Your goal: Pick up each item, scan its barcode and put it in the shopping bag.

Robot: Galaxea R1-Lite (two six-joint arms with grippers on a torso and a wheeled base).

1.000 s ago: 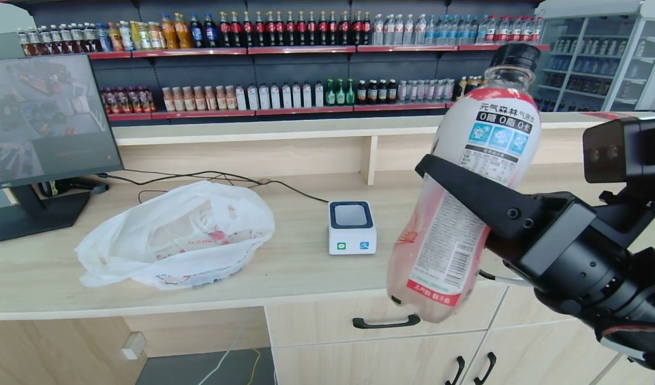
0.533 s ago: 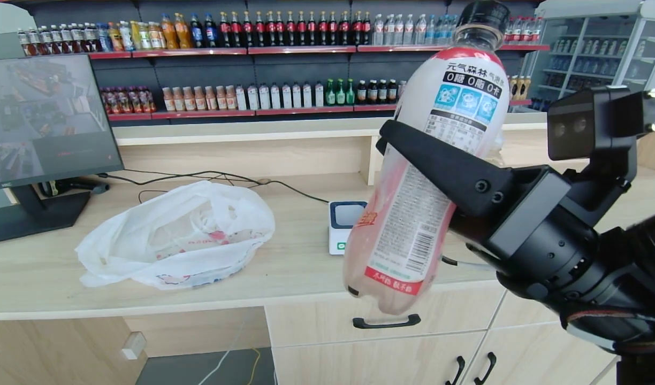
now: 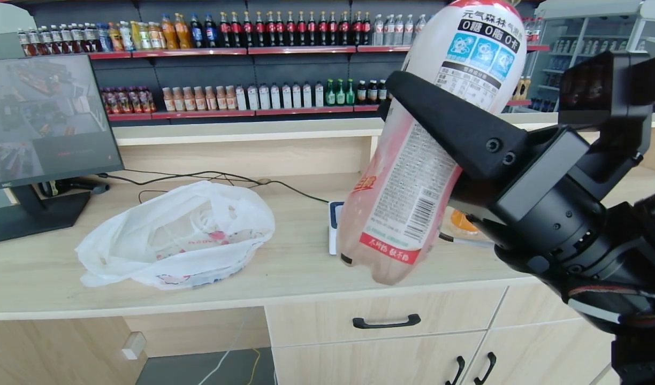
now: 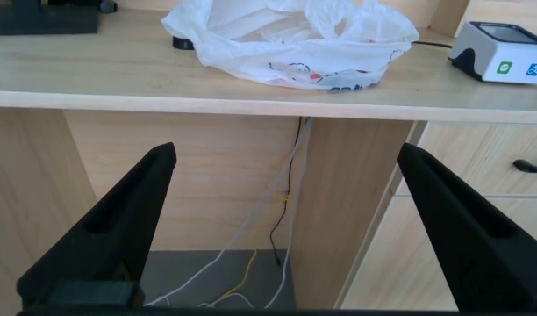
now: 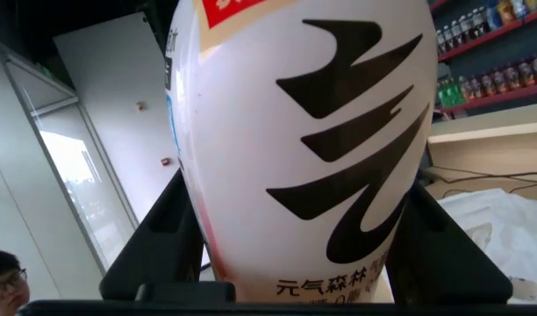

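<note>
Head: right gripper (image 3: 413, 99) pinches the bottle (image 3: 413, 187) mid-body. Bottle tilted, in the air over the counter (image 3: 295, 267) front edge, half covering the scanner (image 3: 334, 230). Shopping bag (image 3: 183, 235) lies left of the scanner.
Left wrist: left gripper (image 4: 286, 158) fingers spread wide, nothing between, below counter (image 4: 119, 75) level. Shopping bag (image 4: 286, 44) and scanner (image 4: 505, 48) on top.
Right wrist: bottle (image 5: 304, 149) clamped between both fingers (image 5: 159, 246).

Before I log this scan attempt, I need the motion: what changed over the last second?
The right gripper, shut on the bottle, carried it left and upward in the head view, toward the scanner; the bottle now hides most of the scanner. The grip held. The shopping bag and monitor stayed put on the counter.
</note>
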